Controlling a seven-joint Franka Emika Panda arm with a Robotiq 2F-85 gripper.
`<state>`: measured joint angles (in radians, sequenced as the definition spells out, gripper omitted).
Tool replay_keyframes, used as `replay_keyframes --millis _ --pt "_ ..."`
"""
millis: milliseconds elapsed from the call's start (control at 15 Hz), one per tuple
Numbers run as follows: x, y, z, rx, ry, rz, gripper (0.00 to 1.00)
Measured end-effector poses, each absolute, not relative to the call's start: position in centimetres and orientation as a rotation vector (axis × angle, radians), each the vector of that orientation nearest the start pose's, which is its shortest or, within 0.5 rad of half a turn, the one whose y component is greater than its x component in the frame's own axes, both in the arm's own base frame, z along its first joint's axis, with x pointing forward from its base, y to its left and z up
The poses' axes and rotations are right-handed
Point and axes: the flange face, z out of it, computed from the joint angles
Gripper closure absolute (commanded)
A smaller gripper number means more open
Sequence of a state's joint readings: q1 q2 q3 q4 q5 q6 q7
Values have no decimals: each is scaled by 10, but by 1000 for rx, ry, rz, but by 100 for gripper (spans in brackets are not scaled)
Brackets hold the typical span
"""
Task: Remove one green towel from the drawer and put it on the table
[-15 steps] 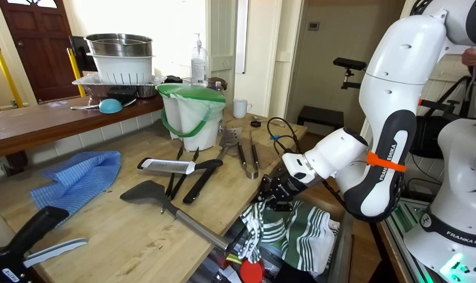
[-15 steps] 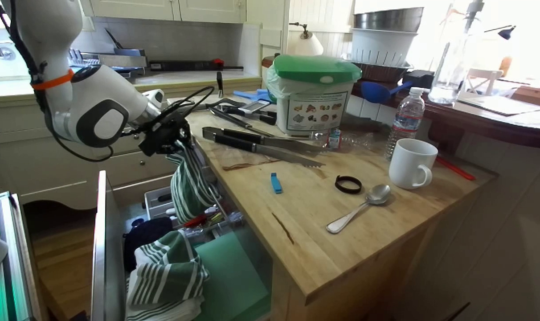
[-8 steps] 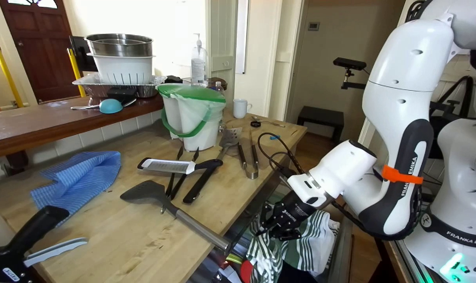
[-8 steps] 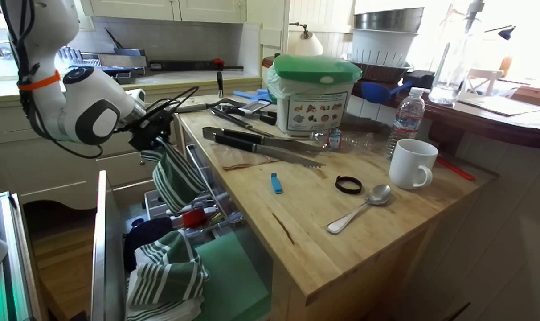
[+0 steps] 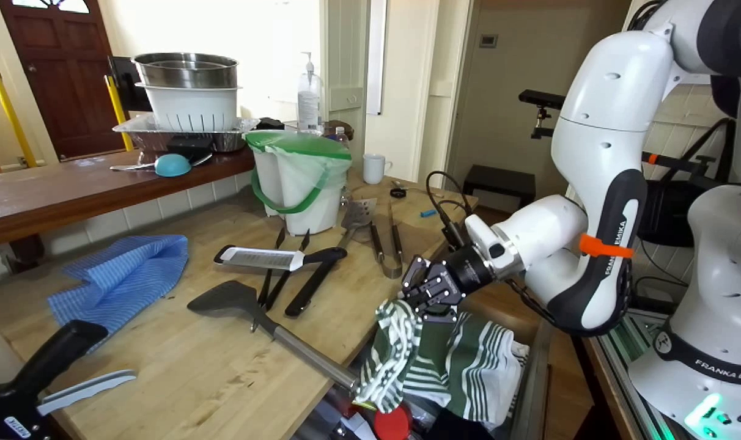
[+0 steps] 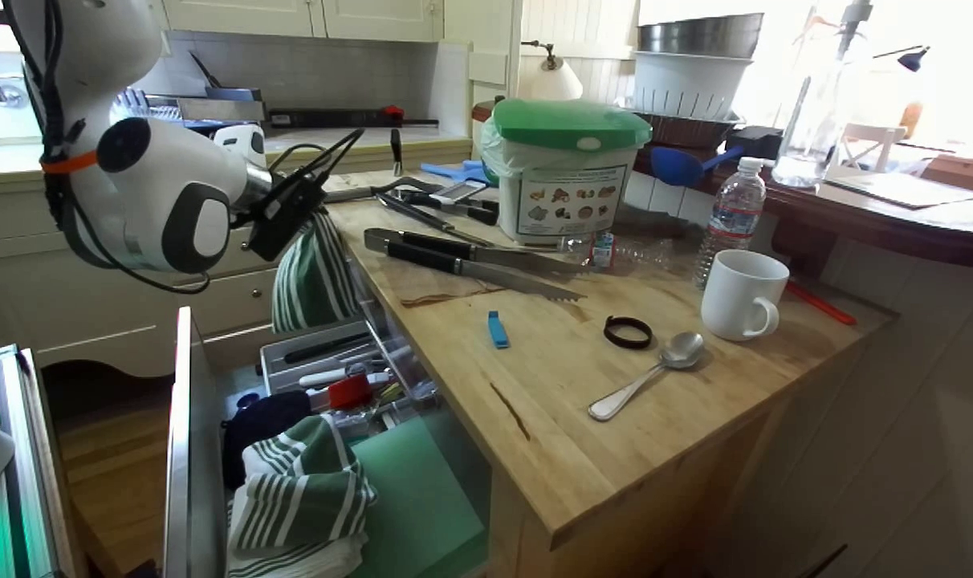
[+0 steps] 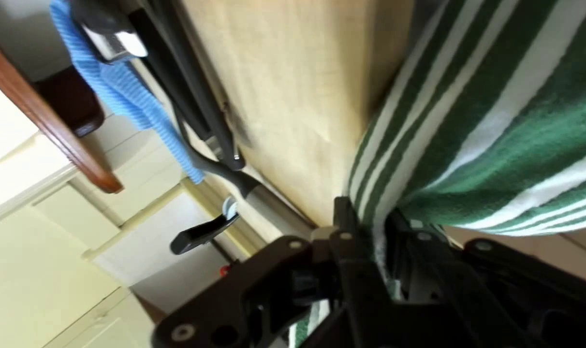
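The drawer (image 6: 188, 466) jutted from under the bench (image 6: 567, 474), and above the drawer the black pincer (image 7: 373, 220) was clamped firmly on a gathered part of a green-and-white striped towel (image 5: 390, 360); in the wrist view the cloth passed between the tips. In both exterior views this towel hung in loose folds over the drawer, beside the bench's edge; whether it touched that edge I could not tell. A second striped towel (image 6: 298, 490) lay heaped inside the drawer. Also in the drawer were a dark cloth (image 6: 263, 421), a flat green sheet (image 6: 422, 498) and a red item (image 6: 350, 392) too small to make out. On the bench, near the drawer, lay a pair of tongs (image 6: 426, 255) and a dark spatula (image 5: 285, 338), its handle pointing towards the drawer. Farther from the drawer a green-lidded white bucket (image 6: 571, 189), a clear water bottle (image 6: 731, 221) and a white mug (image 6: 731, 293) stood upright on the bench, and a crumpled blue striped cloth (image 5: 123, 275) lay well apart from the drawer.
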<state>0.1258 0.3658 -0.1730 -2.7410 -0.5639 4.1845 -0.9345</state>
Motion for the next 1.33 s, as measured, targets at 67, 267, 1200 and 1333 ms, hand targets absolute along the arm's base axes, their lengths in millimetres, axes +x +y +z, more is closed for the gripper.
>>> replay_keyframes --millis 67,267,1200,1333 --pt "401 39 248 -2167 -1978 -1724 96" --pt "405 2 288 -2221 -1848 -1874 96" --pt "403 -68 413 -2370 -1190 -2242 96" --pt "394 -98 448 -2408 -1012 -2353 96"
